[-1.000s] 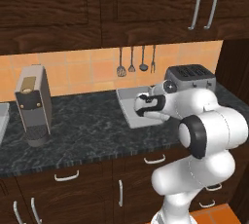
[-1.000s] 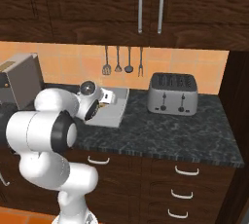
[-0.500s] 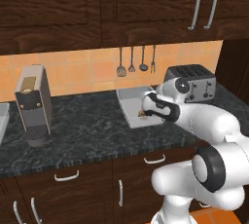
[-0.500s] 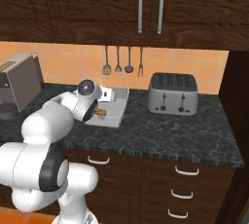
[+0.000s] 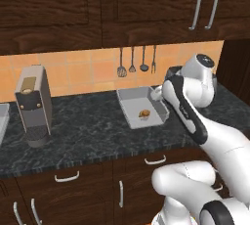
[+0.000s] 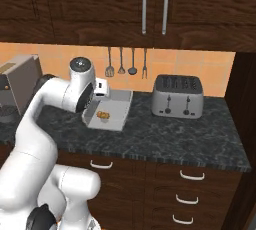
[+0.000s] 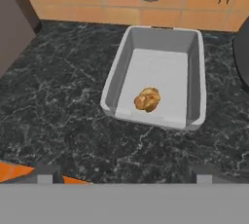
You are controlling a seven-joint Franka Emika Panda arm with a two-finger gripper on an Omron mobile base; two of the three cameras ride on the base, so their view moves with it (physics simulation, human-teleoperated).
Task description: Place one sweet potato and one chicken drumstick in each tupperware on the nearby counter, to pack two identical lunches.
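Note:
One pale-grey tupperware (image 7: 197, 74) stands on the black speckled counter (image 7: 63, 96) near the tiled wall, also seen in the left base view (image 5: 128, 102) and right base view (image 6: 120, 105). A small golden-brown lumpy piece of food (image 7: 147, 99) lies on the tray's floor near its front wall (image 5: 144, 115) (image 6: 103, 116). It looks like a chicken drumstick, though I cannot tell for sure. My gripper (image 7: 124, 176) hangs above the counter just in front of the tray, open, fingertips (image 7: 45, 176) wide apart with nothing between them.
A silver four-slot toaster (image 6: 177, 96) stands to the right of the tray. A grey coffee machine (image 5: 33, 104) stands further left on the counter. Kitchen utensils (image 5: 132, 62) hang on the orange tiles behind the tray. Dark cabinets are overhead.
The gripper opened and let the brown food go into the tray. The hand has since risen and drawn back out of the tray.

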